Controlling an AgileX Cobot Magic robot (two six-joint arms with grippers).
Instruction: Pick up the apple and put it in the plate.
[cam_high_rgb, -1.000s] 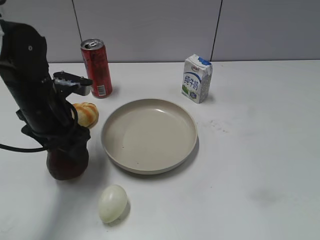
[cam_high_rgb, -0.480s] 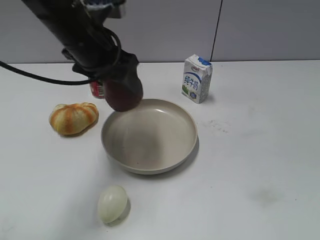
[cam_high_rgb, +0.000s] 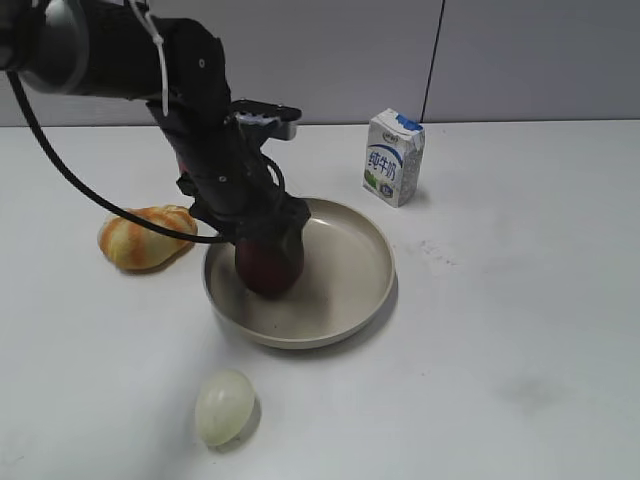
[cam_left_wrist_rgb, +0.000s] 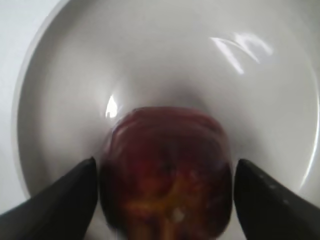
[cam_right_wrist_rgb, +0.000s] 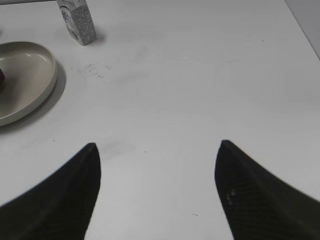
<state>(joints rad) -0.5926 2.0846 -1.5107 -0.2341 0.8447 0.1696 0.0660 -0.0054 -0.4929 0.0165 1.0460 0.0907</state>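
Note:
The dark maroon apple (cam_high_rgb: 272, 268) rests low inside the left part of the beige plate (cam_high_rgb: 350, 290). My left gripper (cam_high_rgb: 266, 245) comes down from above and is shut on the apple, one black finger on each side. In the left wrist view the apple (cam_left_wrist_rgb: 167, 170) fills the space between the fingers (cam_left_wrist_rgb: 165, 162), with the plate (cam_left_wrist_rgb: 200, 60) under it. My right gripper (cam_right_wrist_rgb: 157, 150) is open and empty over bare table, right of the plate (cam_right_wrist_rgb: 25, 75); it is not in the exterior view.
An orange-striped bread roll (cam_high_rgb: 145, 238) lies left of the plate. A pale egg (cam_high_rgb: 225, 407) lies in front of it. A milk carton (cam_high_rgb: 393, 157) stands behind the plate to the right and also shows in the right wrist view (cam_right_wrist_rgb: 77, 20).
My left gripper lifted the apple from the table at the left, carried it right over the plate's rim, and lowered it into the plate. The arm now hides the red can.

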